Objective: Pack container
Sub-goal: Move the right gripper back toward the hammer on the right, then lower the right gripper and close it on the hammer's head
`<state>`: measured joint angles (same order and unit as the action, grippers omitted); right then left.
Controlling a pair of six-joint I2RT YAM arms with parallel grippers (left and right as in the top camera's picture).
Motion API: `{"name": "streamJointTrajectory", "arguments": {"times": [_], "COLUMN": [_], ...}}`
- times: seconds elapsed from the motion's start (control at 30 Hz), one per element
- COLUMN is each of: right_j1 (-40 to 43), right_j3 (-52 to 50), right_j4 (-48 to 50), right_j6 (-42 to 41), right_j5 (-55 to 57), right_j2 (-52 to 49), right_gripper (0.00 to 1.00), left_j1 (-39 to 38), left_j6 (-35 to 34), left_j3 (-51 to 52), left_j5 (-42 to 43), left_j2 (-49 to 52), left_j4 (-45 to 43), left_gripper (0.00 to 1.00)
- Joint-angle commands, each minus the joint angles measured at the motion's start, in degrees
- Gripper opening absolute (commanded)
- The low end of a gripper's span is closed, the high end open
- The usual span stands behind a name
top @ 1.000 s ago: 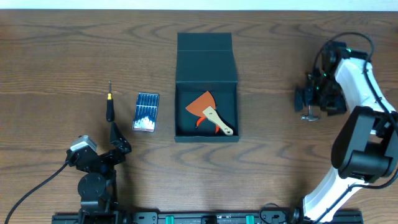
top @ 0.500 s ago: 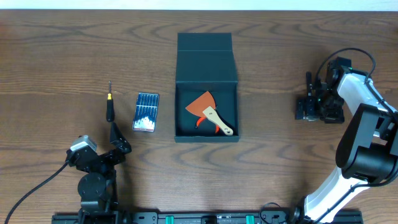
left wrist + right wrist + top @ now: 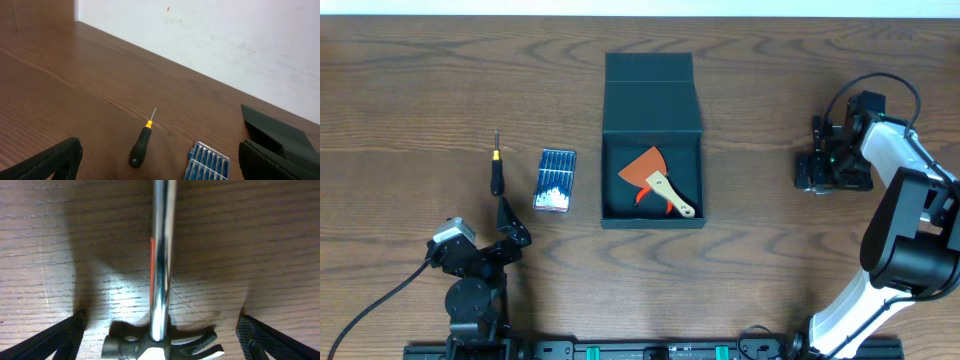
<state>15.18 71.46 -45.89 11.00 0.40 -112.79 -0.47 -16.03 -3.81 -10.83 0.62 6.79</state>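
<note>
We have the container (image 3: 650,95) open mid-table, with only a scraper (image 3: 655,180) inside. The screwdriver (image 3: 497,172) and bit case (image 3: 555,180) lie left of it, unpacked. Our right gripper (image 3: 160,332) straddles a hammer (image 3: 161,255), jaws spread and not gripping. Our left gripper (image 3: 512,226) is released and empty.

Open teal container (image 3: 652,128), table centre

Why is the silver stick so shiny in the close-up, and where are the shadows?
Right wrist view: the hammer has a mirror-like metal shaft that catches the light in bright streaks, and it throws a soft dark shadow on the table to its left. Left wrist view: the screwdriver looks sharp, with hardly any shadow. Overhead view: even light, and the container looks crisp.
</note>
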Motion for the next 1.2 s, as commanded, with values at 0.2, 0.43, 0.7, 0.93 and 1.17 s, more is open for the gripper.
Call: {"name": "streamJointTrajectory", "arguments": {"times": [0.2, 0.43, 0.7, 0.93, 1.17], "right_j1": [-0.3, -0.1, -0.1, -0.1, -0.1], "right_j3": [-4.8, -4.8, -4.8, -4.8, -4.8], "right_j4": [2.1, 0.0, -1.4, -1.1, -0.2], "right_j6": [0.8, -1.8, -3.7, -3.6, -3.2], "right_j5": [0.2, 1.9, 2.8, 2.8, 2.8], "right_j2": [-0.6, -0.6, -0.6, -0.6, -0.6], "right_gripper": [0.99, 0.99, 0.99, 0.99, 0.99], "left_j1": [0.1, 0.1, 0.1, 0.1, 0.1], "left_j6": [1.0, 1.0, 1.0, 1.0, 1.0], "left_j3": [1.7, 1.7, 1.7, 1.7, 1.7], "left_j5": [-0.2, -0.2, -0.2, -0.2, -0.2], "left_j2": [-0.4, -0.4, -0.4, -0.4, -0.4], "left_j4": [0.4, 0.4, 0.4, 0.4, 0.4], "left_gripper": [0.99, 0.99, 0.99, 0.99, 0.99]}}
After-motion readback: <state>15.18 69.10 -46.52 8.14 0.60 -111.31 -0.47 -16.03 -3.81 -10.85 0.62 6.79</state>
